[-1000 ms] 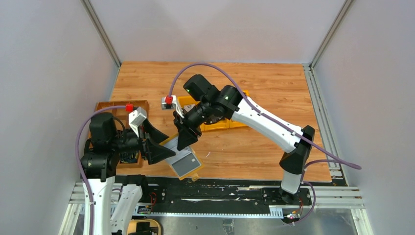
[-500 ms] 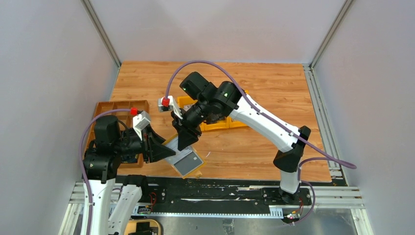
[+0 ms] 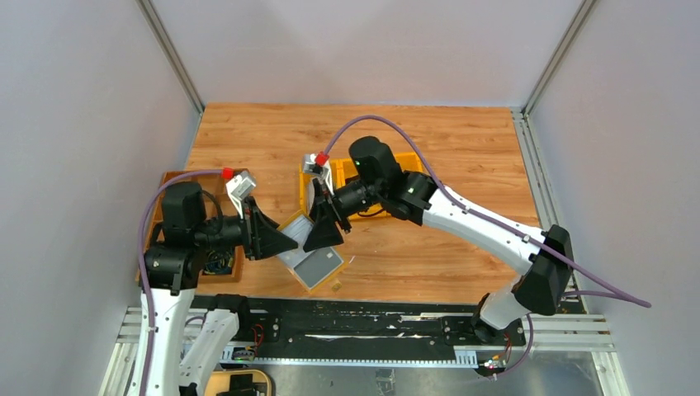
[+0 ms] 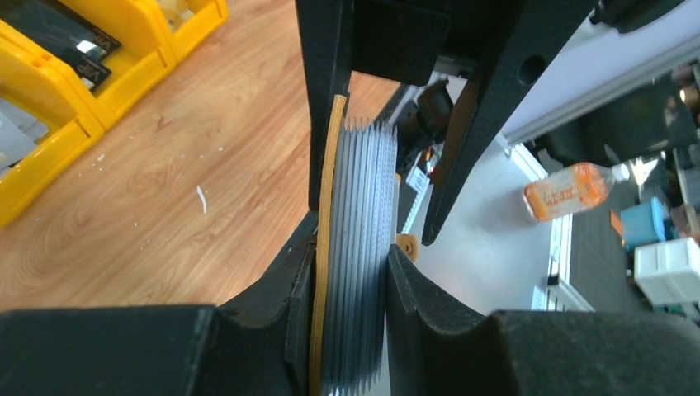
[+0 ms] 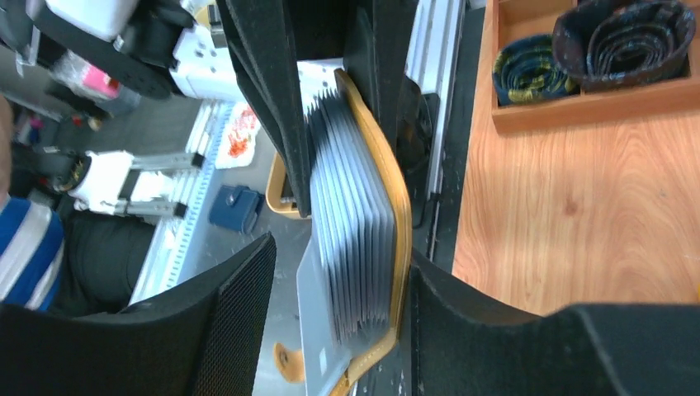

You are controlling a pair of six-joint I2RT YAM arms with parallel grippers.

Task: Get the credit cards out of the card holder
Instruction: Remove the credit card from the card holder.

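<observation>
Over the table (image 3: 462, 140), arms converge: left jaws pinch the card holder (image 3: 314, 257), right jaws spread around it.

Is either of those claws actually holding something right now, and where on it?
The left gripper pinches one end of the card holder, across its thickness. The right gripper straddles the other end, open.

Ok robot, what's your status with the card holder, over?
Left hand clamped on card holder. Right hand open, astride the holder. Yellow bins stand apart, not in the way.
</observation>
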